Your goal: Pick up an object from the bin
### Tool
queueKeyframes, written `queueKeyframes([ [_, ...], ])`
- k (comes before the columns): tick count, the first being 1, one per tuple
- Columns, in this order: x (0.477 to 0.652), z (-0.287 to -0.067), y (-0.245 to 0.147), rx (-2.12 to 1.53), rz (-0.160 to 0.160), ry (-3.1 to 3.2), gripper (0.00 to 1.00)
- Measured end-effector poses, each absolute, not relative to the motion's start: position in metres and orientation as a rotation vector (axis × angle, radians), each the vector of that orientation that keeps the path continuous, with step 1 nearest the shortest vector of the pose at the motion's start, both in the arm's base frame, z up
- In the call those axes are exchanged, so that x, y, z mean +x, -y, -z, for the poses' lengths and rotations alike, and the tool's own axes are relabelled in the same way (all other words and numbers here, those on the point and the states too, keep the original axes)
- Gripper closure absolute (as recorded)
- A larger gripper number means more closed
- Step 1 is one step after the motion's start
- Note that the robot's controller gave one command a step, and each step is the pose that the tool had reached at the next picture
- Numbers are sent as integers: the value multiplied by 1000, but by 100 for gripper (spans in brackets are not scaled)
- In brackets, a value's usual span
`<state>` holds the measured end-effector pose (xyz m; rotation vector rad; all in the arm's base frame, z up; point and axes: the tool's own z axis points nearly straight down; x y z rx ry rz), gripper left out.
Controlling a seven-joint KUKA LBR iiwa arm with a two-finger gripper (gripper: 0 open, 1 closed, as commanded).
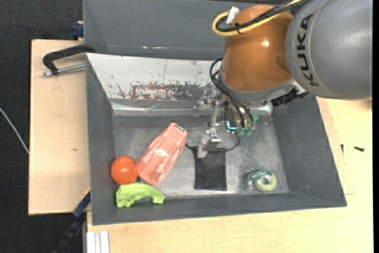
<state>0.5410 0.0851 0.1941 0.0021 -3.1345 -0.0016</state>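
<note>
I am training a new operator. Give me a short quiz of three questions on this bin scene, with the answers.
1. Choose one: the end effector is nearest to A) a black slab, B) a blue cup, C) a yellow sponge.
2. True or false: in the view, the orange ball lies left of the pink bottle.
3. Fill in: near the lower right corner of the bin lies a small ____.
Key: 1 A; 2 true; 3 ring.
</note>
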Motion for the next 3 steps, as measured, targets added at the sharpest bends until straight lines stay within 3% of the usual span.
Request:
queueKeyframes([
  [2,544,-196,-85,-6,3,3147,0],
  [3,553,-157,-98,88,0,3137,0],
])
